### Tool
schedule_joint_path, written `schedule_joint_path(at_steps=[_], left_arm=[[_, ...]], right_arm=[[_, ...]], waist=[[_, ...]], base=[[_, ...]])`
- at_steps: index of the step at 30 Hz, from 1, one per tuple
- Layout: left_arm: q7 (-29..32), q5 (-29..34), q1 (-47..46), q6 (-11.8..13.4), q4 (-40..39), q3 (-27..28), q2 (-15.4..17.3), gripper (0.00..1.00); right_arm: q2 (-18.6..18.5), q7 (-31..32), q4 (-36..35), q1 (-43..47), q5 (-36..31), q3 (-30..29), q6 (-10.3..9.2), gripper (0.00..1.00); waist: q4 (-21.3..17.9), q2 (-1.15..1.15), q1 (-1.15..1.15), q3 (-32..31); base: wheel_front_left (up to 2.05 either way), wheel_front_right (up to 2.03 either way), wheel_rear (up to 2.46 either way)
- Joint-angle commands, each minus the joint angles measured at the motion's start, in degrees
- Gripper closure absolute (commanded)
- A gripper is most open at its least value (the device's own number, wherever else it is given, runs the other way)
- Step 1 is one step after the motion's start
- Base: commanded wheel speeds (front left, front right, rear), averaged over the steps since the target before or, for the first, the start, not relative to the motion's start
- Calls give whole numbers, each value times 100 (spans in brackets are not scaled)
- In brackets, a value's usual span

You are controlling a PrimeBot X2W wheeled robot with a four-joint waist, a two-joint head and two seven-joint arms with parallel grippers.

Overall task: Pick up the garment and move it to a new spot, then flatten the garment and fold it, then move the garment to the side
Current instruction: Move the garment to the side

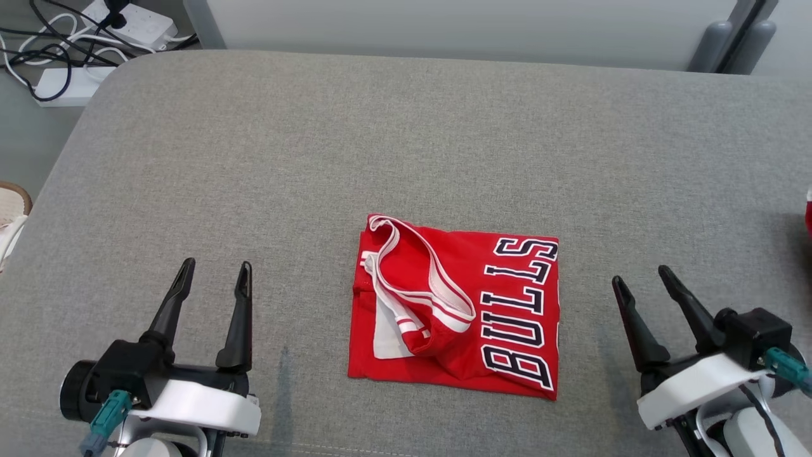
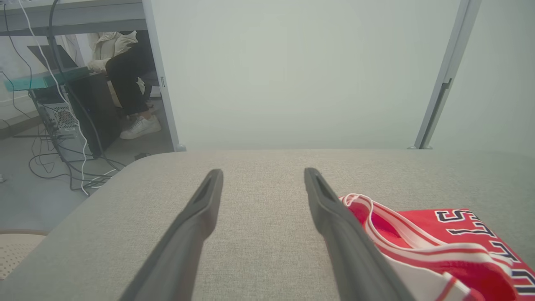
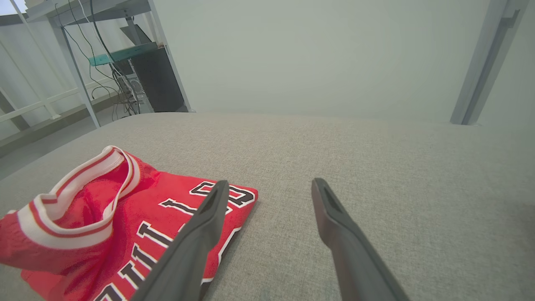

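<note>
The garment [image 1: 457, 308] is a red jersey with white trim and dark "BULLS" lettering. It lies folded into a compact rectangle on the grey padded table [image 1: 406, 158], near the front edge. My left gripper [image 1: 214, 271] stands open to the garment's left, apart from it, nothing between its fingers. My right gripper [image 1: 641, 276] stands open to the garment's right, also apart and empty. In the left wrist view the garment [image 2: 439, 246] lies right of my open gripper [image 2: 263, 175]. In the right wrist view the garment [image 3: 108, 221] lies left of my open gripper [image 3: 271, 186].
Power strips and cables [image 1: 82, 44] lie on the floor past the table's far-left corner. A red item [image 1: 808, 212] shows at the table's right edge. A seated person [image 2: 125, 75] and a computer tower [image 2: 62, 117] are beyond the table in the left wrist view.
</note>
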Motion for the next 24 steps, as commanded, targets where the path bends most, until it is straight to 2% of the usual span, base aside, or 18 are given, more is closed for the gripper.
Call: schedule_joint_path(at_steps=[1,7,14,24], left_arm=[[13,-29,-102,59,-177,263,186,0],[84,-48,-11,123,-287,289,247,0],[113,-28,-37,133,-388,168,187,0],[101,-32,-102,123,-298,30,66,0]], right_arm=[[-2,-85,-124,67,-82,28,0,0],[155,-99,15,182,-94,-18,0,0],[144,27,571,-85,160,258,0,0],[240,289,1376,-578,934,840,0,0]], waist=[[-30,0,0,-31],[-29,0,0,-89],[247,0,0,-16],[548,0,0,72]], base=[[0,0,0],[0,0,0],[0,0,0],[0,0,0]])
